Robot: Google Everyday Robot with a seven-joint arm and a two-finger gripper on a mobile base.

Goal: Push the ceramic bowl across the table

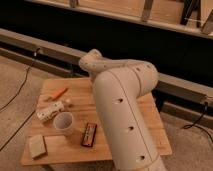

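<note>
My big white arm (122,110) rises from the bottom right and bends over the middle of the light wooden table (65,152). It covers much of the tabletop. The gripper is out of sight, somewhere past the arm's far end (92,61), behind the arm. The ceramic bowl is hidden; it shows nowhere on the visible part of the table.
On the left half of the table stand a white cup (63,121), a dark rectangular packet (89,134), a white object lying flat (50,111), an orange item (57,93) and a tan square pad (36,146). A long metal rail (45,45) runs behind the table. Cables lie on the floor.
</note>
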